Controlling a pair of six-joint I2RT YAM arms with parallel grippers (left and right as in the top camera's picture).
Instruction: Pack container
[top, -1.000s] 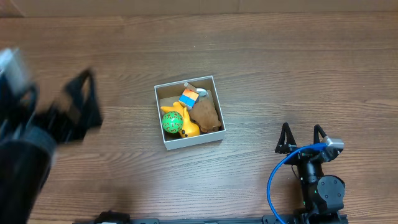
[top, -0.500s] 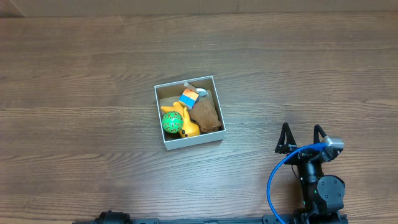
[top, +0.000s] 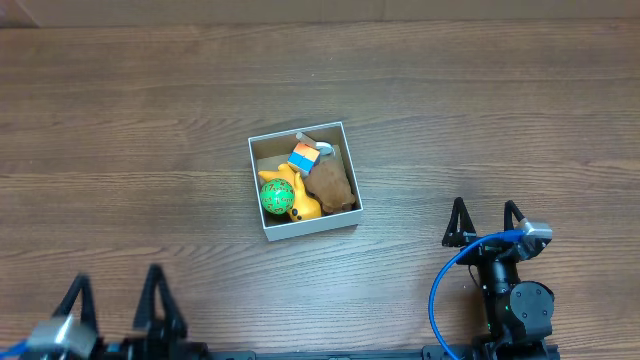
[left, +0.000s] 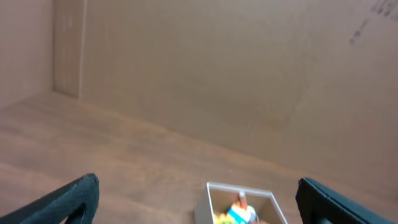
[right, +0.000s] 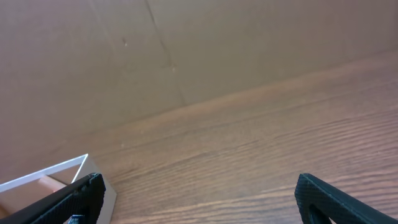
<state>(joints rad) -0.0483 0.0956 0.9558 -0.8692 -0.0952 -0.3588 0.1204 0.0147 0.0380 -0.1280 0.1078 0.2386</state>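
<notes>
You have one container (top: 310, 227) on one wooden table (top: 150, 120). Inside it you can count four playthings: one green patterned ball (top: 275, 196), one yellow-orange figure (top: 303, 205), one brown plush animal (top: 331, 185) and one block (top: 304, 157) striped orange, white and blue. From above you cannot tell whether the yellow-orange shape is a single piece or two pressed together. You also have two grippers, the left gripper (top: 115, 300) and the right gripper (top: 485, 218), each with two dark fingers (top: 457, 220).

My worktop (top: 150, 120) is dark brown wood-grain, planks running side to side; plain brown cardboard wall (left: 217, 74) stands along its far edge; a vertical fold creases it in my right wrist view, a corner at left in my left wrist view; light even, soft.
</notes>
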